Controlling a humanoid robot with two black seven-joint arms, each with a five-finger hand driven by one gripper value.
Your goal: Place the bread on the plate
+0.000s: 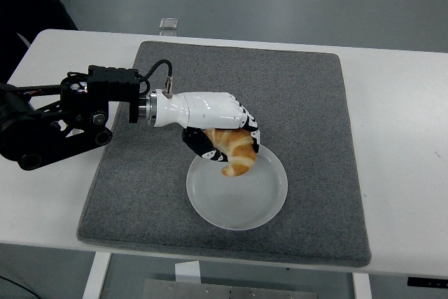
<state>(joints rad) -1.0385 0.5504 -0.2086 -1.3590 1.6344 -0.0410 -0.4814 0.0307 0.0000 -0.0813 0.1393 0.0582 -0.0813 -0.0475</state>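
Golden-brown and curved, the croissant [233, 150] is pinched in the left hand [222, 134], whose white back covers its top while the black fingers [201, 144] curl under and around it. Only the lower tip of the croissant shows free, and this tip points down and a little toward the near edge of the bench [406, 138]. The long axis of the croissant therefore runs slanted, from the palm above down to the free end below.

The relation that matters is between this free tip and the translucent plate [269, 204]. The tip hangs over nearly the middle of the plate, close above its inner surface; whether it already touches cannot be told from this view. The hand itself sits above the plate's far-left rim, so the middle of the plate lies to the right and nearer to the camera from the hand. The plate rests on the grey mat [301, 96].

My judgement is that the croissant is almost placed: a small move toward the middle of the plate and then spreading the fingers should be enough. If released here, it may land near the rim.

The right arm is not in view.
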